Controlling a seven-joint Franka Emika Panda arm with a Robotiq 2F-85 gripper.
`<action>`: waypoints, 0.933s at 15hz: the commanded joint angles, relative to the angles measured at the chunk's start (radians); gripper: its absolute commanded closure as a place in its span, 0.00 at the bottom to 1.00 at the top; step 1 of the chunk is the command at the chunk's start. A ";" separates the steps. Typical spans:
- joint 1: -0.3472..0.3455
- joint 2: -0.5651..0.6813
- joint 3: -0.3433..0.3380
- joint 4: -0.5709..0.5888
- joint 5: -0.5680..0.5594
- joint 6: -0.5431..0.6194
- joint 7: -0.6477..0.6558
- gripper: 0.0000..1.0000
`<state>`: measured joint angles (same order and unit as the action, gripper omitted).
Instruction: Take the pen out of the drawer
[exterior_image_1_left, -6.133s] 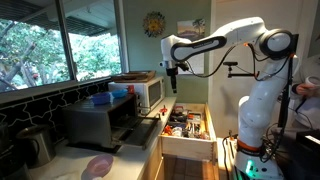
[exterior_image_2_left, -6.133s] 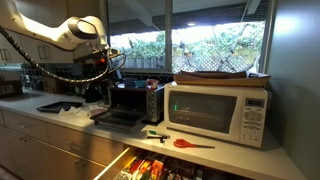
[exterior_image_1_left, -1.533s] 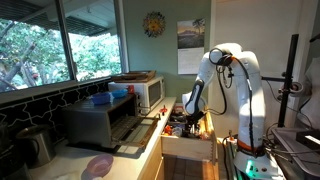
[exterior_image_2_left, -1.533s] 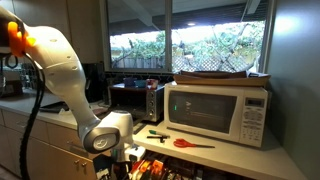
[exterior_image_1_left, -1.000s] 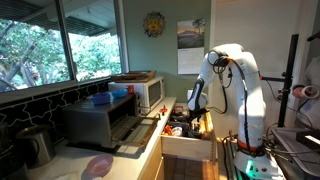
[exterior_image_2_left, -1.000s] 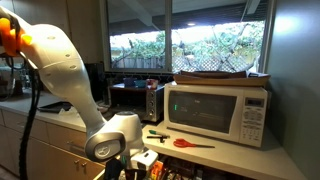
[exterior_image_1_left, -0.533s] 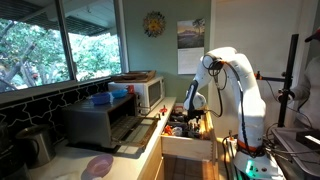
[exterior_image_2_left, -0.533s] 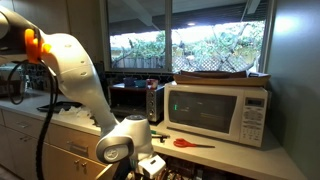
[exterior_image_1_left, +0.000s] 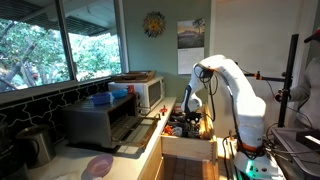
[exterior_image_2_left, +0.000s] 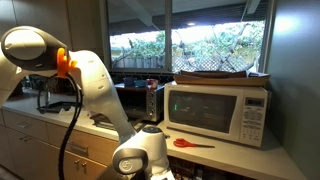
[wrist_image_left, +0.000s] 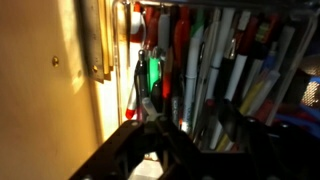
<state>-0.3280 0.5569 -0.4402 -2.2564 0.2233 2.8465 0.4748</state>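
Observation:
The drawer (exterior_image_1_left: 188, 146) of light wood stands pulled out below the counter, packed with pens and utensils. In the wrist view its wooden side wall (wrist_image_left: 85, 60) runs down the left. Several pens (wrist_image_left: 200, 60) lie side by side, white, red and dark, beside a green-handled tool (wrist_image_left: 153, 72). My gripper (wrist_image_left: 197, 128) is down inside the drawer, its two dark fingers (wrist_image_left: 237, 125) standing apart with a few pens in the gap. The dim picture does not show which pen they touch. In an exterior view the gripper (exterior_image_1_left: 190, 118) dips into the drawer.
On the counter stand a white microwave (exterior_image_2_left: 218, 110) and a dark toaster oven (exterior_image_1_left: 105, 122) with its door down. Red scissors (exterior_image_2_left: 190, 143) lie before the microwave. My arm (exterior_image_2_left: 95, 85) arches over the counter edge. A window runs along the back.
The arm has leaned further down and its wrist has sunk into the drawer. The fingers stand among the pens, closer together than before.

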 joint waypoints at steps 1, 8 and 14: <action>-0.038 0.058 0.037 0.076 0.087 -0.020 0.027 0.53; -0.038 0.093 0.058 0.115 0.127 -0.042 0.020 0.79; -0.057 -0.049 0.040 0.051 0.107 -0.119 -0.034 0.99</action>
<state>-0.3595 0.6015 -0.3952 -2.1616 0.3273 2.7917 0.4912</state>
